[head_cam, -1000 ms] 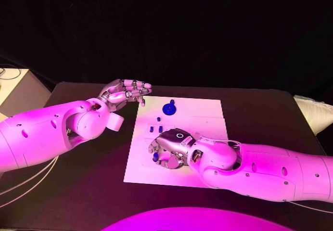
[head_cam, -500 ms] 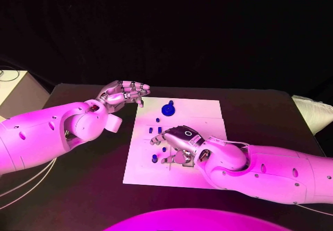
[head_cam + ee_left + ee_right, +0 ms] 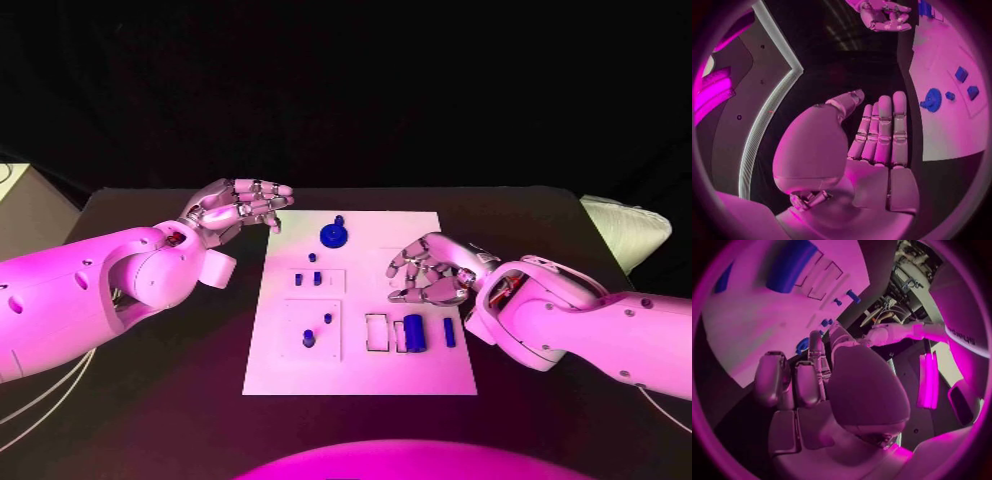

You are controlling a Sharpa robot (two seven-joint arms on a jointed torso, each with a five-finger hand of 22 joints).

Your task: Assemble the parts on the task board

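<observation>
Here I see my silver right hand point(image 3: 428, 270) hovering empty, fingers loosely curled, over the white rectangular task board point(image 3: 361, 375); my silver left hand point(image 3: 238, 207), empty with fingers apart, hangs beside its far corner.

Both hands hover off the task board point(image 3: 361, 375); only low blue parts point(image 3: 414, 332) stand on it.

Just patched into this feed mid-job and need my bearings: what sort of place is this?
Most likely a robot test or demo bench, not a factory line: a black table against a dark backdrop, a white task board with small blue parts, and the left hand and right hand empty above it.
</observation>
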